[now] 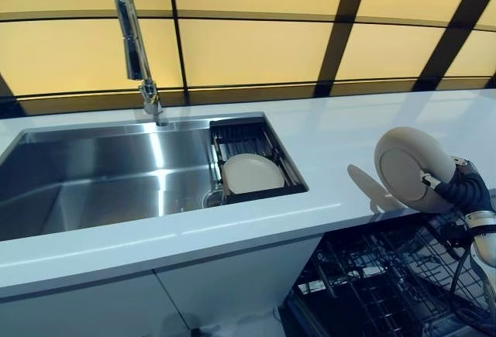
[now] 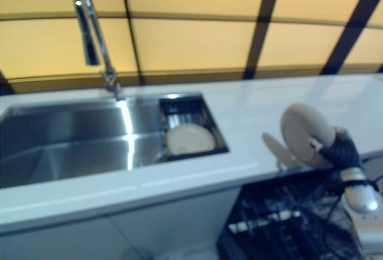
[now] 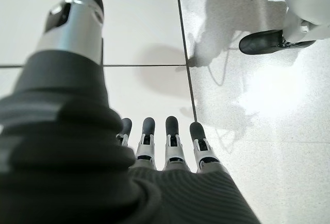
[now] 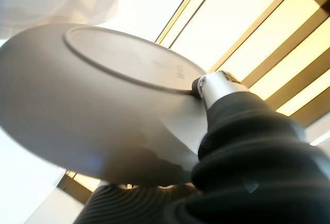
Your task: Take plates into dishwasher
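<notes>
**Plate held on edge near open dishwasher**

Right hand (image 1: 457, 188) is closed on a cream plate (image 1: 407, 168): thumb presses on the underside near the foot ring, and the other fingers are hidden behind the plate, seen in the rt wrist view. Plate stands nearly upright, its underside turned to the camera, above the front edge of the white counter (image 1: 349, 139) and close to the dishwasher rack (image 1: 372, 283). Rack is dark wire and pulled out below the counter, at the rt of the white cabinet doors (image 1: 194, 290).

Second plate (image 1: 253, 173), same cream colour, leans in a small dark drain basket (image 1: 288, 168) at the rt end of the steel sink (image 1: 101, 174). It is well apart from the held one, w/ bare counter between them. Tall chrome faucet (image 1: 132, 39) rises behind the sink, near its middle. Behind the counter is a wall of yellow panels w/ dark strips (image 1: 256, 46).

Left hand (image 3: 160, 141) shows only in its own wrist view, fingers straight and relaxed, holding nothing, above a pale tiled floor (image 3: 247, 110).
</notes>
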Motion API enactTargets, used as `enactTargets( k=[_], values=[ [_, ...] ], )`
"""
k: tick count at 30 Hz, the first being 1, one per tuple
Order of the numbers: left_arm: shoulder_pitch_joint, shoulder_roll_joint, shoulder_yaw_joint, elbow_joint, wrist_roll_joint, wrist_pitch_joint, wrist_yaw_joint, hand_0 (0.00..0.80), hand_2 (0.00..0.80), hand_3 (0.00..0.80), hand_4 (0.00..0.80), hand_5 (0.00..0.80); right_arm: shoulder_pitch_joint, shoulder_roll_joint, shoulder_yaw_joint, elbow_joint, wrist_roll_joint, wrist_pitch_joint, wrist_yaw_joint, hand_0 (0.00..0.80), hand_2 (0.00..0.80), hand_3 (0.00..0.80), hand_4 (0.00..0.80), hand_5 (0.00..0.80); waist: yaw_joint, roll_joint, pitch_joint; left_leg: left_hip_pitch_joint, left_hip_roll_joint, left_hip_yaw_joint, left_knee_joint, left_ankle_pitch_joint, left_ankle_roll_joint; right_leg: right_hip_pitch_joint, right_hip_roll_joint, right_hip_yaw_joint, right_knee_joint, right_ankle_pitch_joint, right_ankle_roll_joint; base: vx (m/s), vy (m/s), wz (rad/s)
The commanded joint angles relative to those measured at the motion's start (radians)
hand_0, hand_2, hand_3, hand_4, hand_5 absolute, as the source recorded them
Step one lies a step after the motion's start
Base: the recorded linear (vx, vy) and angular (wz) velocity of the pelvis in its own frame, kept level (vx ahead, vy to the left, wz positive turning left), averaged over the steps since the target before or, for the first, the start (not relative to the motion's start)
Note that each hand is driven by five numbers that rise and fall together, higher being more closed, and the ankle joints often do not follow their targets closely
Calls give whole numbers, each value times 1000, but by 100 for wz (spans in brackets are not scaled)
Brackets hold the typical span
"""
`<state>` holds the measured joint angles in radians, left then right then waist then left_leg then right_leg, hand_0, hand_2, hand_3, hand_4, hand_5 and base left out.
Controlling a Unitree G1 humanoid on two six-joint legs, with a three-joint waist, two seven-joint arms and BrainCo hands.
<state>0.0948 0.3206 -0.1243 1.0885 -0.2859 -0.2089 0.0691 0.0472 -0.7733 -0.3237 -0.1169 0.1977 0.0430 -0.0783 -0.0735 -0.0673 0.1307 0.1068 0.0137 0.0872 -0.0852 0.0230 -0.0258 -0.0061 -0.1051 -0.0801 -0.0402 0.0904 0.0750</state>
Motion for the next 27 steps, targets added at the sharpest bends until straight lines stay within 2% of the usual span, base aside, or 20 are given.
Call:
enactTargets(
  k=[1, 14, 19, 27],
  values=[
    [-48, 21, 40, 45, 49, -41, 9, 0, 0, 0, 0, 0, -51, -63, -77, -76, 42, -78, -12, 800, 800, 800, 800, 800, 11, -21, -24, -29, -6, 10, 13, -31, 43, -8, -33, -5, 99, -10, 45, -5, -6, -12],
    [-36, 28, 72, 57, 39, -49, 7, 0, 0, 0, 0, 0, 72, -24, -194, -80, 98, -112, -35, 800, 800, 800, 800, 800, -34, -25, -36, -27, -2, 41, 12, -35, 44, -17, -20, 26, 93, -6, 44, -6, -4, -6],
    [-37, 33, 77, 62, 35, -49, 5, 0, 0, 0, 0, 0, 93, -26, -214, -75, 115, -98, -33, 800, 800, 800, 800, 800, -47, -25, -41, -25, -3, 51, 12, -36, 45, -20, -16, 36, 89, -4, 43, -7, -5, -12],
    [-33, 32, 80, 47, 41, -46, 9, 0, 0, 0, 0, 0, 155, 8, -181, -37, 148, -51, 92, 800, 800, 800, 800, 800, -66, -28, -43, -23, -2, 69, 15, -36, 45, -30, -11, 55, 88, 3, 42, -9, -8, -9]
  ],
)
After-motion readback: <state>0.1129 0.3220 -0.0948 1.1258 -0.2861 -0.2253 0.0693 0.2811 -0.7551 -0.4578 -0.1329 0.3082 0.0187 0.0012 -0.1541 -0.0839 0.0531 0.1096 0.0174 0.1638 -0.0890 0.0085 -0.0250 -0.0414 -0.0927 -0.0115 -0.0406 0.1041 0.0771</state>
